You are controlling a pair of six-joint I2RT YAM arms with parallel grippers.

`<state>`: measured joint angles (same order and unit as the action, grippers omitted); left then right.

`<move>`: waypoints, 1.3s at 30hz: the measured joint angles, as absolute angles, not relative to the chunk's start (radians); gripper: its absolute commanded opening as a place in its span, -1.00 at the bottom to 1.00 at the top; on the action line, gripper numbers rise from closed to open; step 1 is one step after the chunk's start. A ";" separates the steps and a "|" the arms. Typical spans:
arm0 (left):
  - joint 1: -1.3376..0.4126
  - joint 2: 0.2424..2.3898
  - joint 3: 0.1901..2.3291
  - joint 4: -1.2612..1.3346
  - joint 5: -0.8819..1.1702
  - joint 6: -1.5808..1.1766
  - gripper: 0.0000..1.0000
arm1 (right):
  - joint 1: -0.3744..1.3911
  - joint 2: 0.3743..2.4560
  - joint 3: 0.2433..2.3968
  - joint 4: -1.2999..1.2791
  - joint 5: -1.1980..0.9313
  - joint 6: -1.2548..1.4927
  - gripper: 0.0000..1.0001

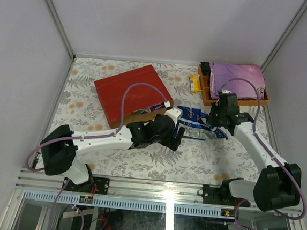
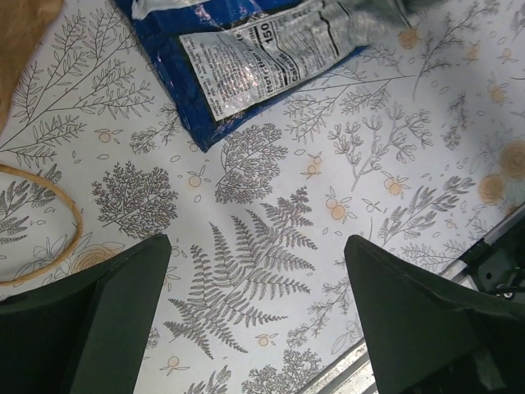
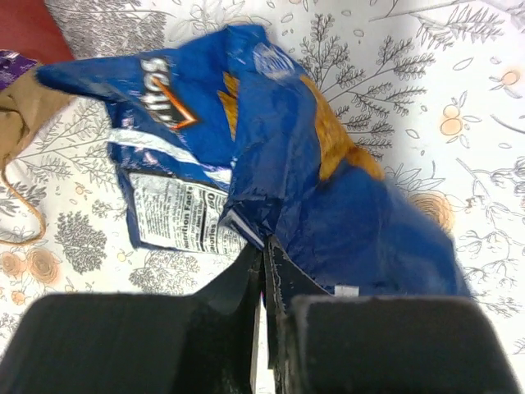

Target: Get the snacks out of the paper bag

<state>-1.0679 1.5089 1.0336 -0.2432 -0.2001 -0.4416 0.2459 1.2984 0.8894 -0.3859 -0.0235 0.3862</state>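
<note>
From above, the red paper bag (image 1: 131, 91) lies flat at the far left of the table (image 1: 192, 161), its mouth turned to the middle, where a purple packet (image 1: 160, 107) peeks out. The wooden tray (image 1: 263, 98) with the purple cloth (image 1: 237, 79) fills the far right corner, a yellow packet (image 1: 195, 83) just beside it. The blue-and-white pack (image 1: 196, 117) lies between the two grippers; the near strip of table is bare. The left wrist view shows the left gripper (image 2: 254, 254) hanging wide apart over bare patterned cloth, the same blue pack (image 2: 246, 74) label-up beyond it, the bag's loop handle (image 2: 57, 246) to its left and the table's edge rail (image 2: 492, 254) close on its right. In the right wrist view the right gripper (image 3: 264, 250) is pinched tight on the blue-and-white pack's lower edge, the bag's mouth at the frame's left.
</note>
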 measured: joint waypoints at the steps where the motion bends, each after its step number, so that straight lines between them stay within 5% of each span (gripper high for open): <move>1: -1.064 1.517 1.034 -0.243 -0.197 -0.440 0.76 | 0.249 1.284 0.897 -0.399 -0.017 0.379 -0.65; 4: -1.046 1.532 1.034 -0.236 -0.183 -0.437 0.76 | 0.253 1.222 0.916 -0.414 -0.012 0.363 0.41; 7: -1.021 1.540 1.044 -0.225 -0.160 -0.431 0.76 | 0.256 1.164 0.915 -0.412 -0.012 0.352 0.85; 23: -0.738 1.566 0.994 -0.154 0.009 -0.371 0.85 | -0.088 0.756 0.525 -0.228 -0.279 0.562 1.00; 30: -0.676 1.672 0.984 -0.062 0.203 -0.360 0.72 | -0.285 0.678 0.268 -0.014 -0.575 0.726 0.97; 39: -0.627 1.801 0.987 0.082 0.336 -0.391 0.39 | -0.434 0.638 0.254 0.150 -0.699 0.828 0.78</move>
